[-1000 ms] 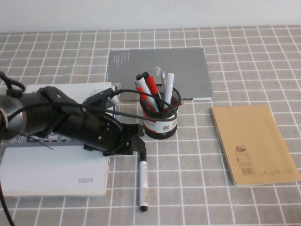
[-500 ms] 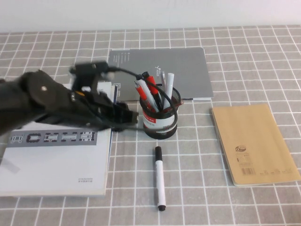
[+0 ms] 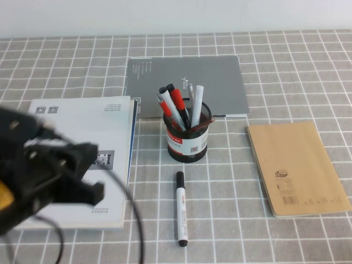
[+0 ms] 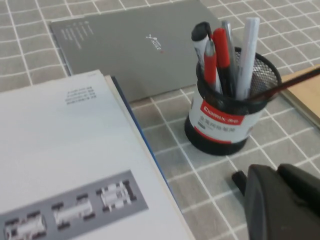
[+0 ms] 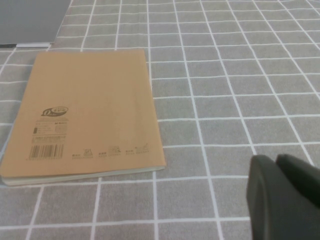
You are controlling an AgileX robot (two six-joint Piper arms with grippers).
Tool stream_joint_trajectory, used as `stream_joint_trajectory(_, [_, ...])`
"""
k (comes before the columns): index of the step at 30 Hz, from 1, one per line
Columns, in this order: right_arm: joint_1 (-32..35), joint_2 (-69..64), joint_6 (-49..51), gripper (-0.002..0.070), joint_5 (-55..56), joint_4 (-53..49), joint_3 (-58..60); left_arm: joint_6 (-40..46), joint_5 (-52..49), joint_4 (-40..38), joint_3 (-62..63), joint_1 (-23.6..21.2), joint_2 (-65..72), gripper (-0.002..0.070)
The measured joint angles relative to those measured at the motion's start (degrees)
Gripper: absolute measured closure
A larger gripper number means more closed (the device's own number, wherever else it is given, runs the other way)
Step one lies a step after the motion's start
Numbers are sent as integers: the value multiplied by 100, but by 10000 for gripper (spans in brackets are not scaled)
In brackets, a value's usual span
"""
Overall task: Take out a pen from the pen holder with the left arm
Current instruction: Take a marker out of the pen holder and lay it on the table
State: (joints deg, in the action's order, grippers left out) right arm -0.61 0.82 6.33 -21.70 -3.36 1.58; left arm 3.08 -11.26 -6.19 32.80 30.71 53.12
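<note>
"Comix" on the pen holder

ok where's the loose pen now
High view: the pen lies flat in front of the holder, right of the white book. Left gripper is by that book, right gripper by the tan notebook.

Grey tablecloth, checked with white lines. Black mesh pen holder with a red-and-white label; red, black and white pens inside. At its six o'clock, a white marker capped black. Grey book, tan notebook, white booklet with a blue edge.
</note>
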Motion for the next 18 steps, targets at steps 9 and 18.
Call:
stream_joint_trajectory(9, [0, 0, 0, 689, 0, -9, 0, -240, -1512, 132, -378, 0, -1176, 675])
stream_joint_trajectory(18, [0, 0, 0, 689, 0, -9, 0, -266, -2036, 542, -378, 0, -1164, 675])
